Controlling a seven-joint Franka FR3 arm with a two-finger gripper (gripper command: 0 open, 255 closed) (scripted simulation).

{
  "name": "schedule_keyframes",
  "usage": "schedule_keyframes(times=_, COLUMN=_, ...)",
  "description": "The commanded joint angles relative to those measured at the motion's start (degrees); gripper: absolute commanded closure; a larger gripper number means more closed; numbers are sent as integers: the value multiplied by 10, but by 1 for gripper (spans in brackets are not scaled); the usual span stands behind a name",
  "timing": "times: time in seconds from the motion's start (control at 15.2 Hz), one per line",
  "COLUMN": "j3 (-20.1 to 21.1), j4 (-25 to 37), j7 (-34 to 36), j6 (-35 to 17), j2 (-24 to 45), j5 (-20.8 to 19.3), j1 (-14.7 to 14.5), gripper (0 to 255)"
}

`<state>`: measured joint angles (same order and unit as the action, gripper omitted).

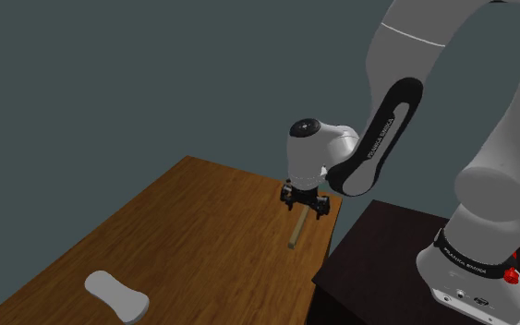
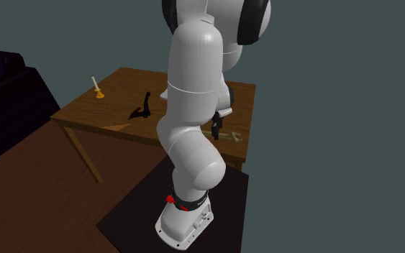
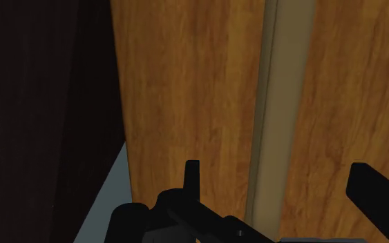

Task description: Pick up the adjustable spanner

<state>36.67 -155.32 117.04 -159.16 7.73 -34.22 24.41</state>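
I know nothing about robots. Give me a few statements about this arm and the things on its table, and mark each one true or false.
1. The black gripper is open, and the long tan spanner runs between its fingers without touching them. True.
2. The spanner has been lifted off the brown wooden table. False: it lies flat on the table.
3. A white rounded object lies on the table, far from the gripper. True.
4. The arm's stand is white. False: it is a dark box.
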Motion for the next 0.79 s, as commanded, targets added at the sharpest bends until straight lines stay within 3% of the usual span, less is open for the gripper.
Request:
schedule_keyframes(times=0.0, j3=-26, j4=11, j7=46, j6=-7, j2=29, j5=-61, j1=-14, gripper=0)
schedule_keyframes(times=0.13, j3=-47, j4=18, j7=75, j6=-12, j2=48, j5=-98, j1=-28, gripper=0)
schedule_keyframes(times=0.2, j3=-47, j4=18, j7=75, j6=-12, j2=48, j5=-98, j1=-29, gripper=0)
schedule_keyframes(times=0.26, j3=-48, j4=17, j7=77, j6=-12, j2=48, j5=-99, j1=-30, gripper=255)
schedule_keyframes(times=0.73, j3=-48, j4=18, j7=77, j6=-12, j2=48, j5=-99, j1=-30, gripper=255)
